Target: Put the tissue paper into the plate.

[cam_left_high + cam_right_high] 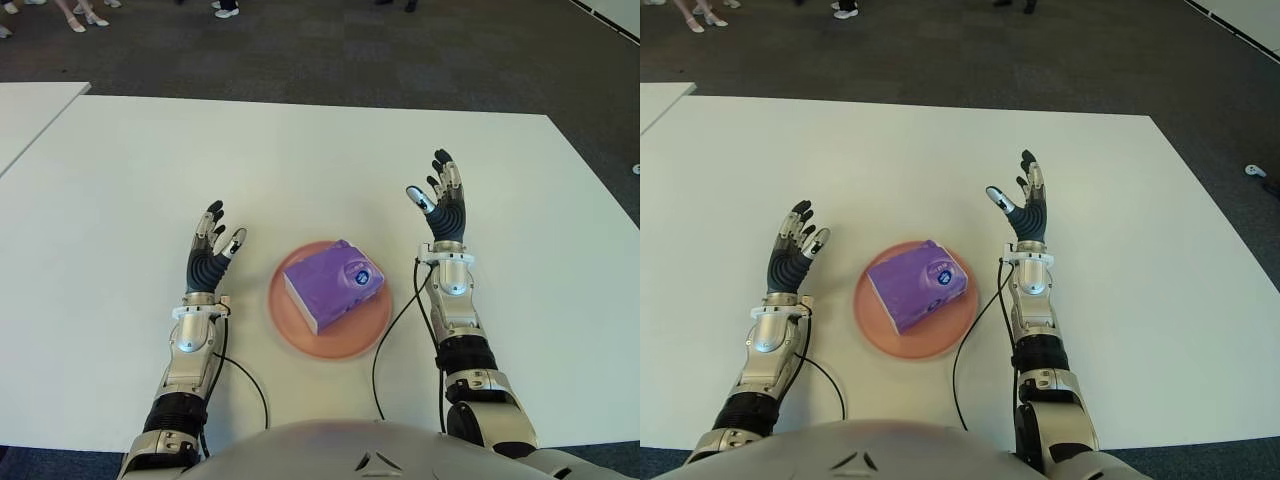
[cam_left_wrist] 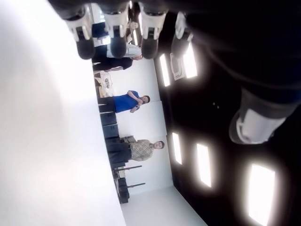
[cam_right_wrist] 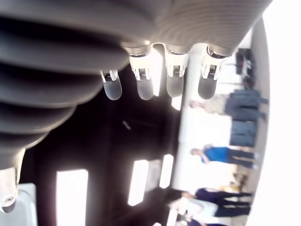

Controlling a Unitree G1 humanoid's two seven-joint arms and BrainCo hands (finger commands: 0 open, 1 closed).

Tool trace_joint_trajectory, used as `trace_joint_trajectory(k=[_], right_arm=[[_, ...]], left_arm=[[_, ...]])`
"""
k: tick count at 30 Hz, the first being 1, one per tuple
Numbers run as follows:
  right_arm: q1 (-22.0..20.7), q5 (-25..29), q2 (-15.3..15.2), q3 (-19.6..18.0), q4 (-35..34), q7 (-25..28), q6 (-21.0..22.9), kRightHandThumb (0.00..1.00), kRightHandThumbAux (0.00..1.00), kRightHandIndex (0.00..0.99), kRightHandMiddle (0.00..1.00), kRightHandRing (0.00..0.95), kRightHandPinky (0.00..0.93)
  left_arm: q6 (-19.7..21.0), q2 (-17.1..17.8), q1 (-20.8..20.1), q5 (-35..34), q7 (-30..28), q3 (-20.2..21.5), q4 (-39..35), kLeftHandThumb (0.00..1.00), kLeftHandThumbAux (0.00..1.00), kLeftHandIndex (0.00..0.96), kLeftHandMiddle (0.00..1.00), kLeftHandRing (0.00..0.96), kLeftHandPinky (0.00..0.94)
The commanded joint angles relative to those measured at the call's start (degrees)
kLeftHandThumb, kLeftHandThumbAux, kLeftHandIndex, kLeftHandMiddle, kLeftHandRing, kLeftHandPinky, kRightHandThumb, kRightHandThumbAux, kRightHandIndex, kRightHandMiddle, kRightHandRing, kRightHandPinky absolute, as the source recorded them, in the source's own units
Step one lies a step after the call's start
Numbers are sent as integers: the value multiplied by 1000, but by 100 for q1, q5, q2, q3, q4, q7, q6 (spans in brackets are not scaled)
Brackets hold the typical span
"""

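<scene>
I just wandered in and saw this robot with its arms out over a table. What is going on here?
The purple tissue pack already lies in the pink plate on the white table, right in front of the robot. Neither robot hand is holding anything: the left robot hand is to the left of the plate and the right robot hand to its right, both with fingers spread open. The job looks done.

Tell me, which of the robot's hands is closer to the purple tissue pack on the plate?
Left, narrowly. The left hand is beside the tissue pack, level with it; the right hand is on its other side, farther up the table. Both are open.
</scene>
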Motion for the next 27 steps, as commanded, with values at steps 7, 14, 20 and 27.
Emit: trace_joint_trajectory(k=[7,14,20,27], right_arm=[[175,32,-235,60,-81,346,281,0,531,0,0,0,0],[577,178,-347,11,-126,687,585,0,532,0,0,0,0],[645,221,-349,-11,-134,804,775,0,523,0,0,0,0],[1005,426,-179,32,-106,1047,520,0,535,0,0,0,0]], left_arm=[[185,-110,179,67,86,25,283,0,501,0,0,0,0],[140,-113,136,43,45,51,356,0,509,0,0,0,0],[-12,-93,149,48,-5,42,372,0,513,0,0,0,0],[-79,-78,174,63,-14,27,307,0,511,0,0,0,0]])
